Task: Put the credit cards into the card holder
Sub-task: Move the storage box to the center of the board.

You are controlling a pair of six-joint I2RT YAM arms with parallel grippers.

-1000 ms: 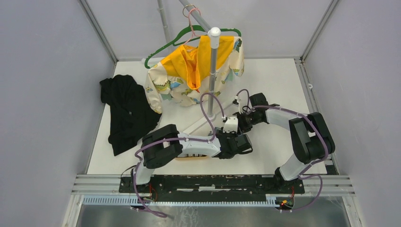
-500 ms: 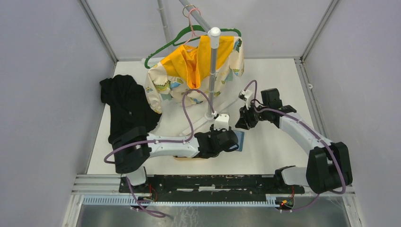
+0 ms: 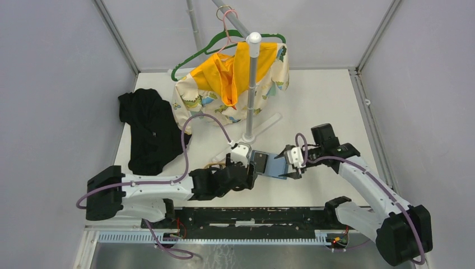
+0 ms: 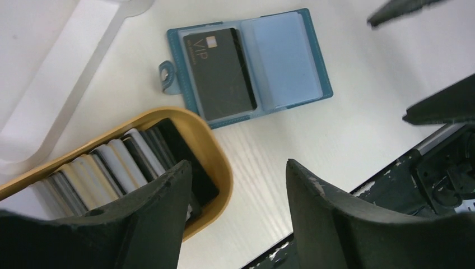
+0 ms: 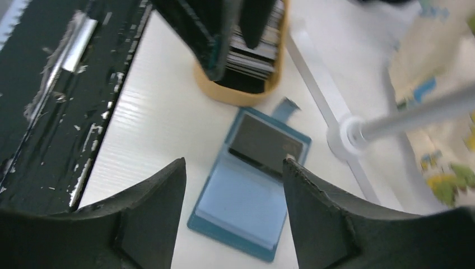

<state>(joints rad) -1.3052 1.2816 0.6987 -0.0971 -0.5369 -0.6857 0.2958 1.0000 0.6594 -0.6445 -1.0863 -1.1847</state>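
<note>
While the card holder point(image 4: 283, 64) lies open, left claw point(image 4: 238, 168) and right claw point(image 5: 233, 165) gape empty; credit cards point(image 4: 112, 162) fill the tray point(image 4: 217, 159) at its nine o'clock.

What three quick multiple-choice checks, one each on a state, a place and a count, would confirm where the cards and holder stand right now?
1. The holder is:
A. shut
B. open flat on the table
C. lifted off it

2. Most cards sit:
A. in the tray
B. loose on the table
C. in the holder

3. Cards showing in the holder:
A. none
B. one
C. three

Key:
1 B: both pockets face up and it lies on the table.
2 A: they stand packed on edge inside the tan rim.
3 B: only the black card fills a pocket; the other pocket is bare.
</note>
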